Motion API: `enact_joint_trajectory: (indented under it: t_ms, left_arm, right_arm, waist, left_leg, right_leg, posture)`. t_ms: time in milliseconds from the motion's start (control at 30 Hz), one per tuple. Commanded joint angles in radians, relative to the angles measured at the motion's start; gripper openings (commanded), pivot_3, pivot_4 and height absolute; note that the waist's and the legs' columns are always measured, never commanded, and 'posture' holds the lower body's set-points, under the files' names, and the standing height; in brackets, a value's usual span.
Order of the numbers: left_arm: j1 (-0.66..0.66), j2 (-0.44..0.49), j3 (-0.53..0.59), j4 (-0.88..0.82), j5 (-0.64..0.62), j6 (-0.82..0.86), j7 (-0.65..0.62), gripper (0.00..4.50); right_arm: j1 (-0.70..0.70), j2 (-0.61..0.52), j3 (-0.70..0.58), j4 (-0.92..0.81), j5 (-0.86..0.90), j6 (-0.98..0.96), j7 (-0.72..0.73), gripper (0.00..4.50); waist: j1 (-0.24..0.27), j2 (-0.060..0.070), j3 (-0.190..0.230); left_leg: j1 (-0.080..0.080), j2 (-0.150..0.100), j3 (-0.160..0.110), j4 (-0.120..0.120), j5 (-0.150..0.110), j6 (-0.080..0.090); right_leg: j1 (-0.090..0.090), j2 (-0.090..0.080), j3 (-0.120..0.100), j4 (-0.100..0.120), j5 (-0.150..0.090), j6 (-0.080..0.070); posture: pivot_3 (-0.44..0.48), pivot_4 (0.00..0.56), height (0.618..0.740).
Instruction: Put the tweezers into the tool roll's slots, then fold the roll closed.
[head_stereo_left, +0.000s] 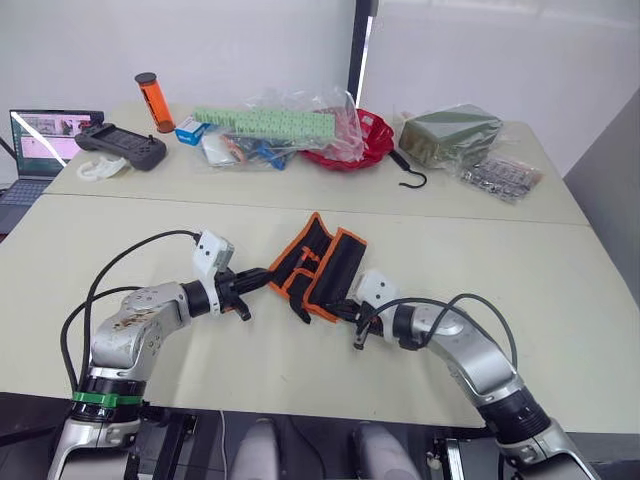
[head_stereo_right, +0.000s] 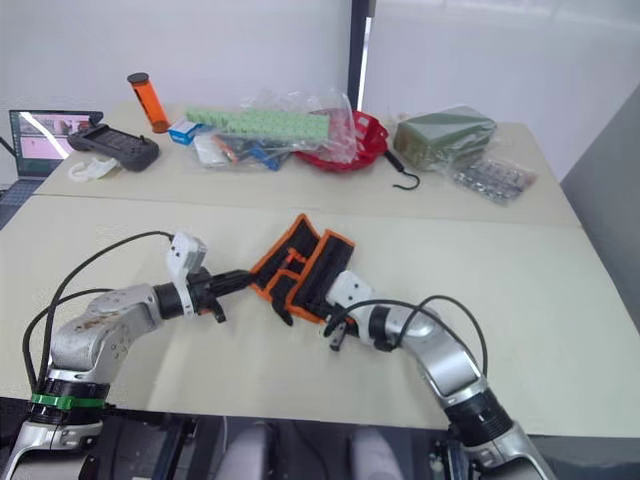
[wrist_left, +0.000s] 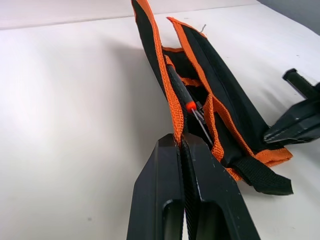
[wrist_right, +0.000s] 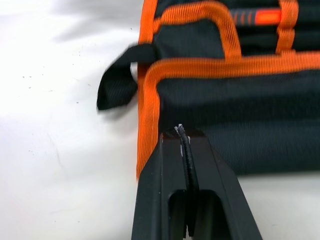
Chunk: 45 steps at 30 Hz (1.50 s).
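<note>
The tool roll (head_stereo_left: 318, 265) lies half folded mid-tabletop (head_stereo_left: 560, 290), its slots mostly hidden between raised flaps, with the left end effector (wrist_left: 181, 145) clamped on its orange edge and the right end effector (wrist_right: 183, 134) pinched tight on its near flap.

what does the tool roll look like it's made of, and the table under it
Tool roll: woven black fabric, likely nylon, with orange webbing trim; the weave shows in the wrist views. Table: smooth, matte, pale surface, possibly laminate; can't tell for sure.
</note>
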Motion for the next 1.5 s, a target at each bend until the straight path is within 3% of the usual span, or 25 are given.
enact_joint_trajectory:
  t_ms: [33, 267, 867, 1300, 1500]
  left_arm:
    - [-0.013, -0.002, -0.009, -0.061, 0.001, -0.025, -0.009, 0.04]
    - [0.018, -0.016, -0.095, -0.125, -0.006, -0.007, -0.059, 0.04]
    - [-0.068, -0.097, -0.229, -0.09, 0.031, -0.019, -0.095, 0.04]
    - [-0.067, -0.095, -0.32, 0.034, 0.146, -0.124, -0.165, 0.04]
    - [-0.09, -0.155, -0.332, 0.149, 0.191, -0.191, -0.152, 0.04]
  right_arm:
    - [0.022, -0.013, -0.021, -0.036, 0.001, 0.007, 0.003, 0.0]
    - [0.018, 0.009, -0.006, -0.027, -0.016, 0.008, -0.015, 0.0]
    - [0.021, 0.021, 0.026, 0.017, -0.069, 0.085, -0.053, 0.0]
    - [0.031, 0.021, 0.014, -0.004, -0.064, 0.098, -0.064, 0.0]
    - [0.037, 0.021, 0.012, -0.018, -0.061, 0.107, -0.071, 0.0]
  waist:
    - [0.0, 0.0, 0.0]
    - [0.0, 0.0, 0.0]
    - [0.0, 0.0, 0.0]
    - [0.0, 0.0, 0.0]
    - [0.004, 0.0, -0.001]
  left_leg:
    - [0.0, 0.0, 0.0, 0.0, 0.0, 0.0]
    - [0.0, -0.001, 0.0, 0.0, 0.0, 0.0]
    - [0.002, -0.001, 0.0, 0.001, 0.0, 0.0]
    - [0.004, -0.001, 0.0, 0.001, 0.0, 0.0]
    - [0.011, -0.002, 0.0, 0.001, 0.0, 0.0]
  right_leg:
    - [0.0, 0.0, 0.0, 0.0, 0.0, 0.0]
    - [0.0, 0.0, 0.0, 0.0, 0.0, 0.0]
    - [0.003, 0.0, 0.0, 0.0, 0.0, 0.0]
    - [0.005, 0.0, 0.0, 0.0, 0.0, 0.0]
    - [0.013, -0.001, 0.0, -0.002, 0.0, 0.001]
  posture:
    - [0.0, 0.15, 0.738]
    - [0.0, 0.15, 0.738]
    - [0.0, 0.15, 0.738]
    - [0.0, 0.15, 0.738]
    - [0.0, 0.15, 0.738]
